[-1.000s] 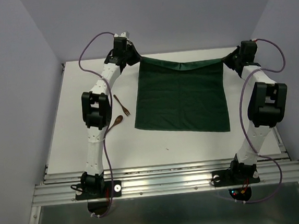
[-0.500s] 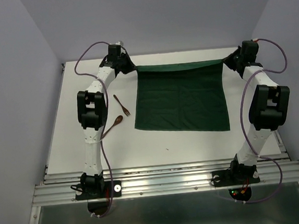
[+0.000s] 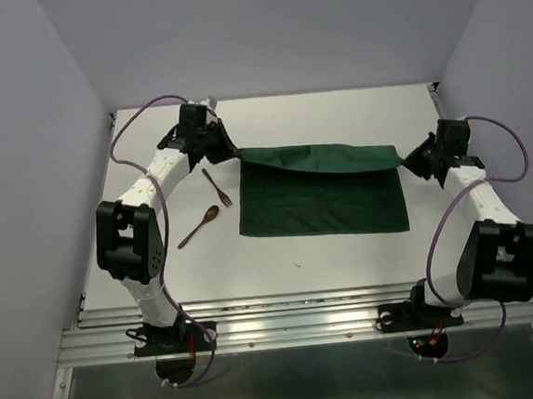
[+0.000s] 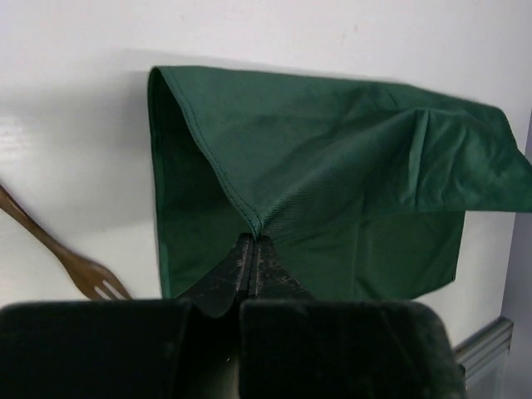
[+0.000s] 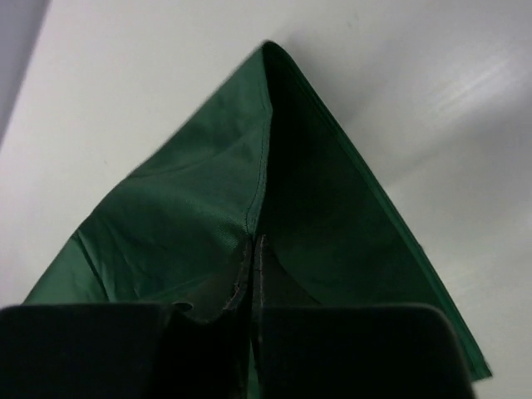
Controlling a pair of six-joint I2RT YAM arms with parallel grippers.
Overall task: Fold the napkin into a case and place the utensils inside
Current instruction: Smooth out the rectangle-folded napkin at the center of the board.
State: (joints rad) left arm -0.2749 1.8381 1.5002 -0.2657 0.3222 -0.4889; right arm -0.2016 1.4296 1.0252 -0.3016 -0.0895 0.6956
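Observation:
The dark green napkin point(image 3: 322, 195) lies mid-table with its far edge lifted and carried toward me, folding over itself. My left gripper point(image 3: 236, 155) is shut on the napkin's far left corner point(image 4: 253, 223). My right gripper point(image 3: 403, 158) is shut on the far right corner point(image 5: 253, 229). Both hold the edge a little above the table. The brown wooden fork point(image 3: 216, 187) and the reddish-brown spoon point(image 3: 200, 226) lie left of the napkin. The fork's tines also show in the left wrist view point(image 4: 100, 283).
The white table point(image 3: 346, 249) ends at a metal rail along the near edge point(image 3: 295, 314). Grey walls stand on the left, right and back sides. Purple cables loop off both arms.
Both grippers have pulled the napkin's far edge from the back of the table toward the near side, doubling the cloth over. The fork and spoon have not moved.

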